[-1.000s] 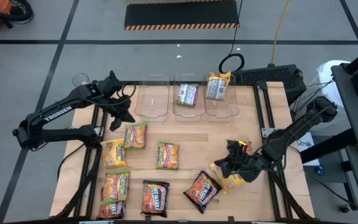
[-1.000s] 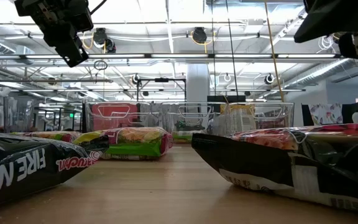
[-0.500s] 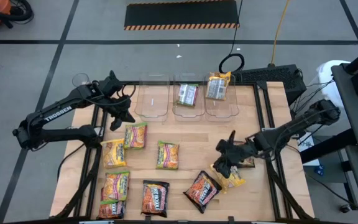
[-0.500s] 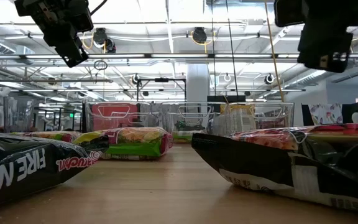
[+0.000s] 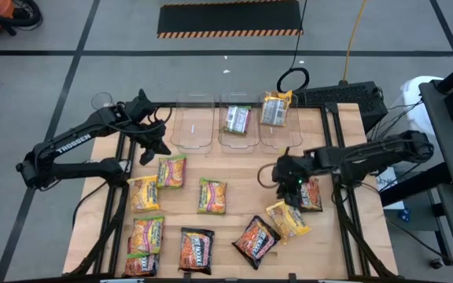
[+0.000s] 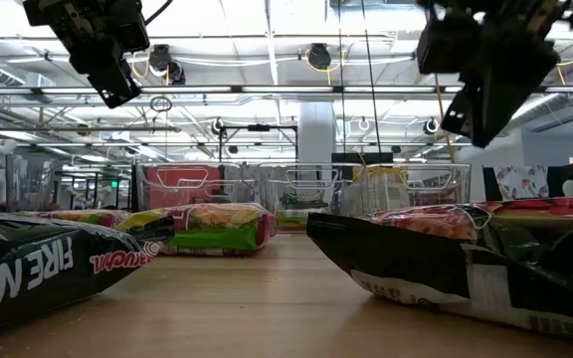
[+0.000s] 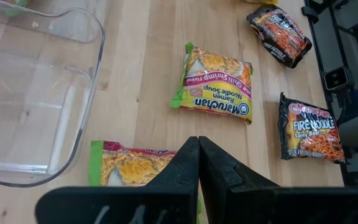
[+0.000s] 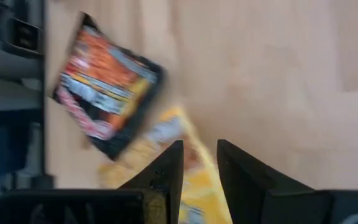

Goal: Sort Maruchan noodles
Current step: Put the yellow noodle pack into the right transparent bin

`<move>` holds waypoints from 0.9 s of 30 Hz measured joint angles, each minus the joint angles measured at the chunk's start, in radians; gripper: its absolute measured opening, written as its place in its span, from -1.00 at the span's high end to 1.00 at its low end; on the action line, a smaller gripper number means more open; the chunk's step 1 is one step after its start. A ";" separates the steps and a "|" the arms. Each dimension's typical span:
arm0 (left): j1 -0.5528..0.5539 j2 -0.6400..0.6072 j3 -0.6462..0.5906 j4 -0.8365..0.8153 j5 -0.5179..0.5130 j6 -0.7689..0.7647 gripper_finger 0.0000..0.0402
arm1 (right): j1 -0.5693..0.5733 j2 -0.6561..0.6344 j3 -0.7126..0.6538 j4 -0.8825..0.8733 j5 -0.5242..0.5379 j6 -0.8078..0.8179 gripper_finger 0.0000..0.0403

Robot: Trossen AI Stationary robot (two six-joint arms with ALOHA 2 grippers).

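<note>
- Maruchan noodles point(image 5: 211, 196): packets flat on the counter point(image 5: 242, 169); green-edged ones mostly long axis front to back; yellow packet point(image 5: 288, 220) and dark packet point(image 5: 255, 240) lying diagonally.
- Two further packets in the clear bins point(image 5: 238, 126) at the counter's far edge.
- Right gripper point(image 5: 291, 187): above the counter beside a dark packet point(image 5: 311, 194), fingers point(image 8: 166, 171) parted, empty.
- Left gripper point(image 5: 149, 151): raised near the leftmost bin, fingers point(image 7: 185, 165) clenched, empty.
</note>
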 joint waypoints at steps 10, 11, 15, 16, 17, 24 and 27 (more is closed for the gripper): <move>0.000 0.000 0.000 0.000 0.000 -0.027 0.96 | -0.160 0.053 0.000 -0.046 -0.191 -0.227 0.54; 0.000 0.000 0.000 0.000 0.000 -0.028 0.96 | -0.166 0.064 0.000 -0.048 -0.206 -0.244 0.54; 0.000 0.000 0.000 0.001 0.000 -0.029 0.96 | -0.180 0.121 0.000 -0.049 -0.259 -0.310 0.54; 0.000 0.000 0.000 0.001 0.000 -0.029 0.96 | -0.183 0.139 0.000 -0.048 -0.260 -0.330 0.54; 0.000 0.000 0.000 0.001 0.000 -0.029 0.96 | -0.185 0.156 0.000 -0.046 -0.261 -0.350 0.54; 0.000 0.000 0.000 0.001 0.000 -0.031 0.96 | -0.193 0.281 0.000 -0.021 -0.267 -0.443 0.54; 0.000 0.000 0.000 0.001 0.000 -0.034 0.96 | -0.194 0.314 0.000 -0.011 -0.338 -0.479 0.54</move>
